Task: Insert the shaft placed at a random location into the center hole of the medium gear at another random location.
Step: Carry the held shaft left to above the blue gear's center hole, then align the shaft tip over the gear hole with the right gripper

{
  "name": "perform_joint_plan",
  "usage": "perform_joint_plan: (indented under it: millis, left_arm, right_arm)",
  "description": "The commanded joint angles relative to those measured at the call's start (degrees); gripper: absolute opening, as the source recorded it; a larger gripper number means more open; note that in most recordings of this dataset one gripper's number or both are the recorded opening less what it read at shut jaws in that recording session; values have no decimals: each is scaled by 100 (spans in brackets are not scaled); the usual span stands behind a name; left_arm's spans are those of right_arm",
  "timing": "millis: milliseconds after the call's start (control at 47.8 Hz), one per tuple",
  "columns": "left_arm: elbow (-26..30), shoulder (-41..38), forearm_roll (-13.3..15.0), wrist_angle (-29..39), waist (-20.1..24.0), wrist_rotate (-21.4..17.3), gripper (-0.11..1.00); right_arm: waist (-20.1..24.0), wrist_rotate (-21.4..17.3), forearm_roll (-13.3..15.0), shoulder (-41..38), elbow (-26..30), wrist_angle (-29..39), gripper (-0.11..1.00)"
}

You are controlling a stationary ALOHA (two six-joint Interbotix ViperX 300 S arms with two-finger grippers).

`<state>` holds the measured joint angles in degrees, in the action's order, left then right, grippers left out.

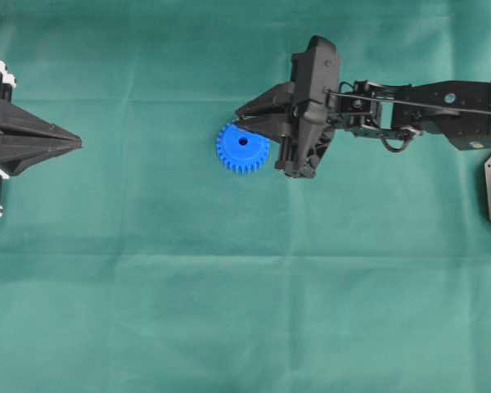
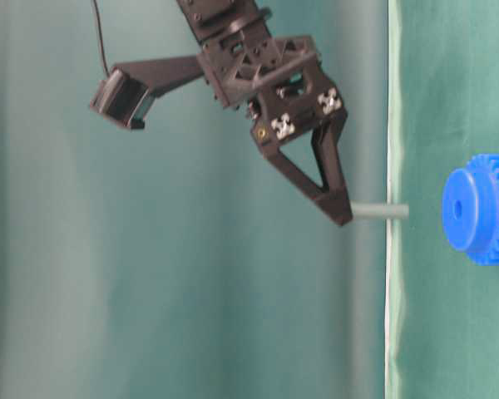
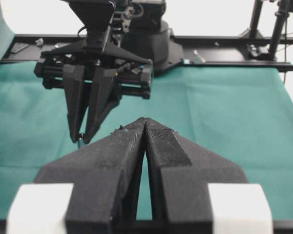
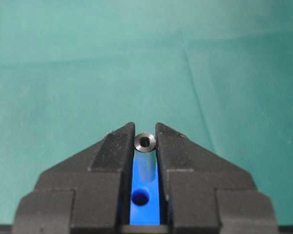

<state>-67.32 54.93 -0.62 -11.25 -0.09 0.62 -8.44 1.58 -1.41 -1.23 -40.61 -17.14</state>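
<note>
Right gripper (image 4: 145,134) clenched on the shaft (image 4: 145,143), pin held above the medium gear (image 1: 242,147) – not yet in the center hole (image 1: 243,141), gear lay on the green cloth (image 1: 229,295) toward its far edge, left gripper (image 3: 145,127) pressed closed – holding nothing.

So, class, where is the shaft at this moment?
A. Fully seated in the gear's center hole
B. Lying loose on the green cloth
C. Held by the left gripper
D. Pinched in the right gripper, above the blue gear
D: the shaft sits pinched in the right gripper, with the medium gear below it.
</note>
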Motion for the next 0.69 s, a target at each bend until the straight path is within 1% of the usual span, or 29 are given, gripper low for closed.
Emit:
perform_joint_plan:
  millis: [0, 335, 669]
  left_arm:
    - [114, -44, -9, -18, 18, 9, 0]
    - [114, -35, -9, -26, 18, 9, 0]
    - [114, -44, -18, -18, 18, 0, 0]
  right_arm:
    - [18, 35, -9, 44, 158, 9, 13]
    - [18, 26, -53, 35, 79, -26, 13]
    - [35, 18, -132, -211, 44, -158, 13]
